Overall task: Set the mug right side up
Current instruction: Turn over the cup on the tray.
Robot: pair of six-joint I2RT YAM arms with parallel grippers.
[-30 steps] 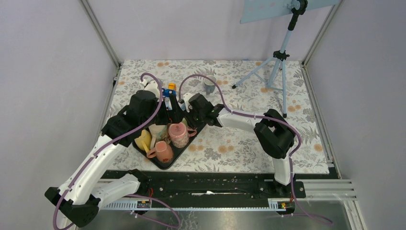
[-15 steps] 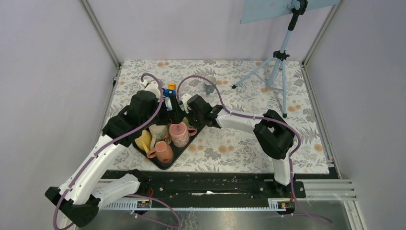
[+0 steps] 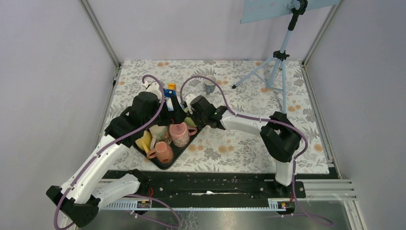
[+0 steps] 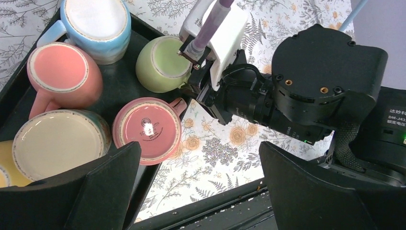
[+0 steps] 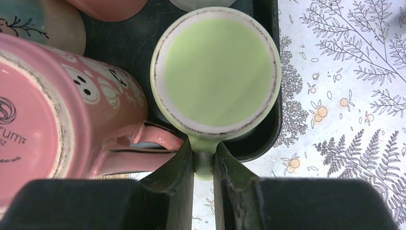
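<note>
Right tool (image 5: 203, 160) clamps green mug (image 5: 218, 72) by handle, pink mug (image 5: 57, 110) beside.

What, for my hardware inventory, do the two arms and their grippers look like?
The left arm and right arm have white links between bulky black joint housings, each trailed by a looping purple cable. The left gripper and right gripper have broad matt black fingers. A small white printed label sits on one black housing of the right arm.
</note>
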